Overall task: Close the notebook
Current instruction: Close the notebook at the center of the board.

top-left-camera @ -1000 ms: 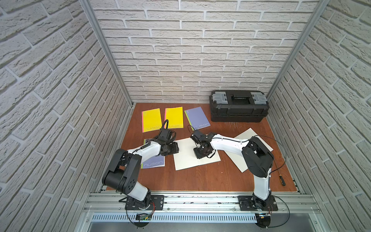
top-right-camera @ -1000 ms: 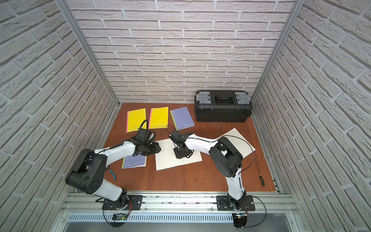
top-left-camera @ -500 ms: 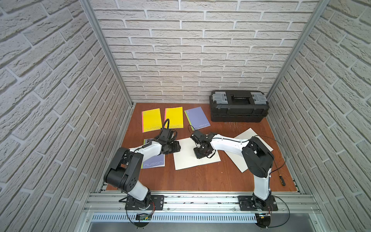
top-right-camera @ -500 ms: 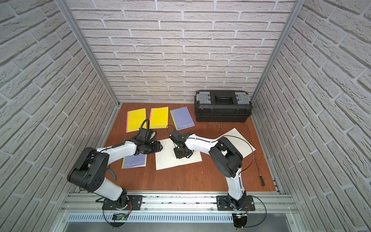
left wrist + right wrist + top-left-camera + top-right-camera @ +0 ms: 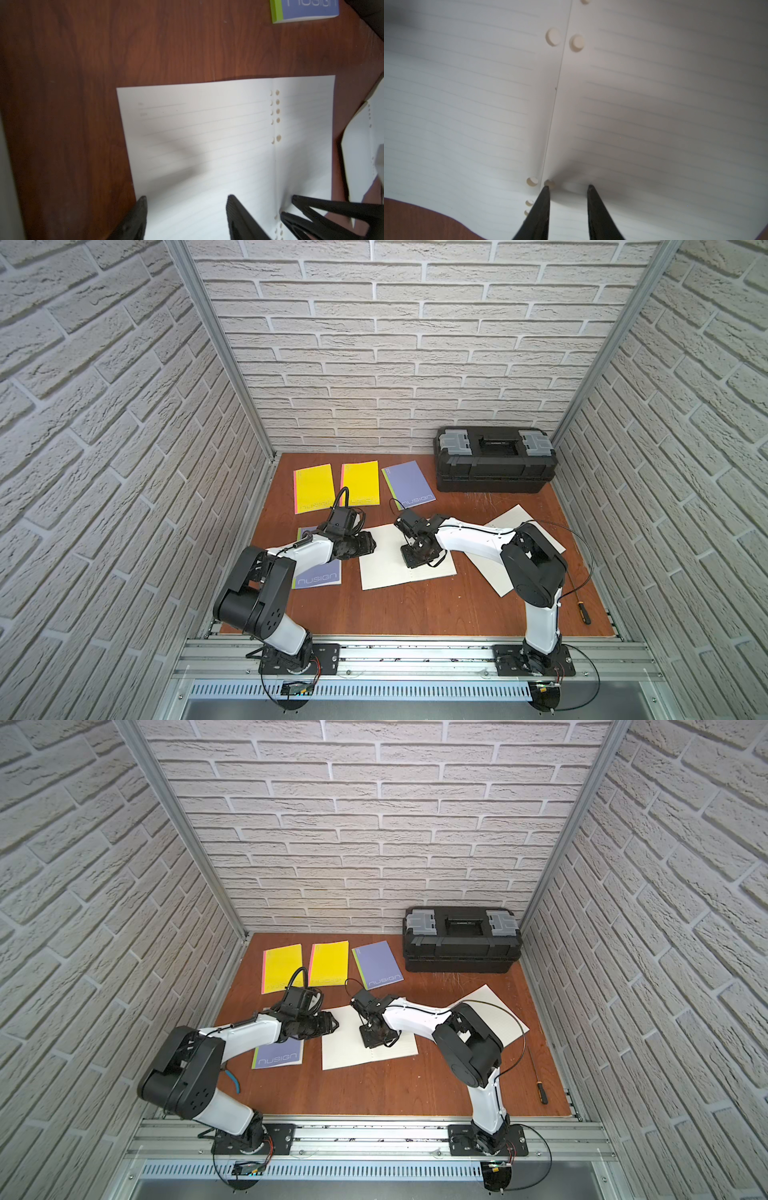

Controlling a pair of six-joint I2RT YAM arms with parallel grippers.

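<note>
The notebook lies open and flat mid-table, showing white lined pages with punched holes along the spine. My left gripper is open and low over the notebook's left page, one finger at the page's outer edge. My right gripper points down with its tips on the page just beside the spine. Its jaws stand a small gap apart with nothing between them. In the left wrist view the right gripper shows near the spine.
Two yellow notebooks and a purple one lie closed at the back. Another purple one lies under my left arm. A black toolbox stands back right. A second open notebook and a screwdriver are at the right.
My left gripper has crept slightly to the right over the notebook's left page. The right arm and the notebook have not visibly moved.
</note>
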